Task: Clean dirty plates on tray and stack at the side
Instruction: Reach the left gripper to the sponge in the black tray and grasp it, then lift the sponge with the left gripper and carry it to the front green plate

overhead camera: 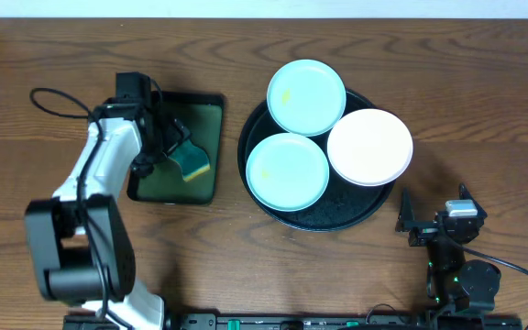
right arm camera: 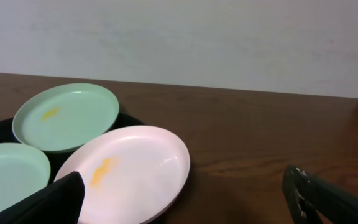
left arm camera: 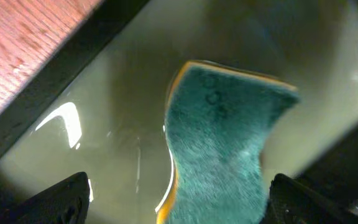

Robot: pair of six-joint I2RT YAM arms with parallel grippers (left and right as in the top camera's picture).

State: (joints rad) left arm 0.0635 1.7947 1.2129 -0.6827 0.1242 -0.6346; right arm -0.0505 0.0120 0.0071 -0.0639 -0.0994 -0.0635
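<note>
Left gripper (left arm camera: 179, 193) released, jaws wide astride the wavy green-faced, yellow-backed sponge (left arm camera: 222, 143) in the glossy rectangular green tray (overhead camera: 207, 110). Round black tray (overhead camera: 314, 220), centre, holds the far mint plate (overhead camera: 306, 96), near mint plate (overhead camera: 287, 170) and white plate (overhead camera: 369, 147); all are shallow with yellow smears. Right gripper (right arm camera: 182, 199) released, empty, beside the tray.

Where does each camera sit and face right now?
Overhead: above the table, looking straight down at black tray, plates, green tray; left arm, right arm show.
Left wrist: on left arm, looking down at the sponge; left end effector flanks it.
Right wrist: above table level, facing the wall across the plates; right end effector frames the bottom.
Shared: overhead and right wrist both show the white plate.
</note>
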